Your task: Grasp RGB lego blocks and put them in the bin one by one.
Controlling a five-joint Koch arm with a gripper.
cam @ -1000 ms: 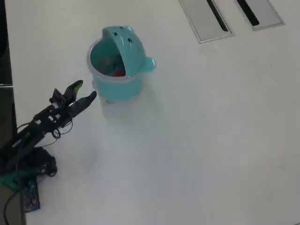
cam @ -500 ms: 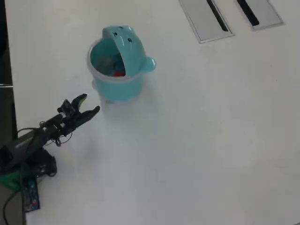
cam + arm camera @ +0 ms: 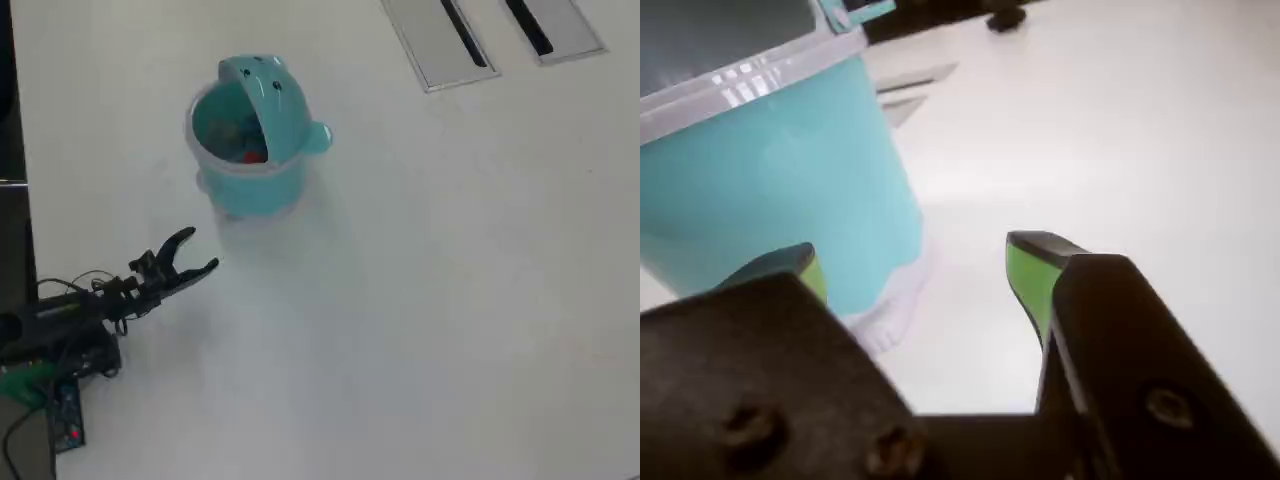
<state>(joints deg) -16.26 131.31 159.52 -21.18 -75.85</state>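
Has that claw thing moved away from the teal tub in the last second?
Yes. In the overhead view the end effector has drawn back from the bin, downward in the picture, open and empty.

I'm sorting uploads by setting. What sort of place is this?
Probably an office or meeting-room table: a plain white tabletop with grey slotted cable panels set into it. A teal bin and the arm's open end effector sit on it.
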